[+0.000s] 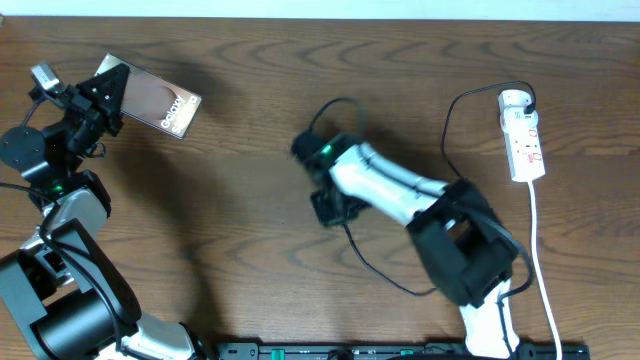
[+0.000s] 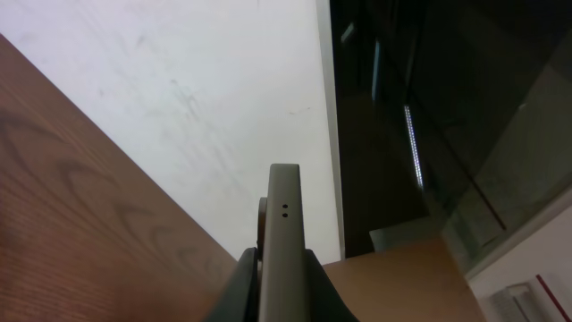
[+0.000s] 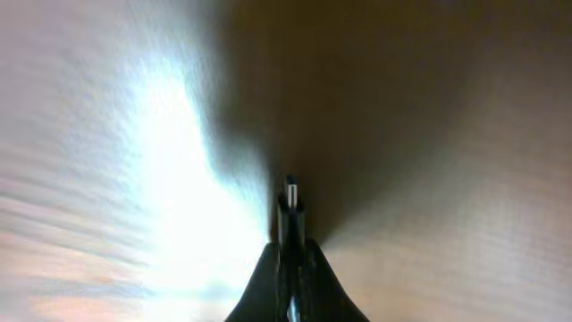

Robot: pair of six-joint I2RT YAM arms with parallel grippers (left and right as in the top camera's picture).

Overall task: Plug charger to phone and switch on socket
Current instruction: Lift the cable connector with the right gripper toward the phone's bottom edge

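while clamping the phone (image 1: 160, 100) by one end in the left end effector (image 2: 284, 273) at far left of the worktop (image 1: 250, 90), pinches the charger (image 3: 290, 201) plug tip in the right end effector (image 3: 290, 249) mid-worktop, well apart from the socket (image 1: 523, 140).

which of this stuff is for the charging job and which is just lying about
For the job:
- phone, held in the left gripper
- charger, plug tip held in the right gripper
- socket

Not part of it:
- table
- black rail along its near edge
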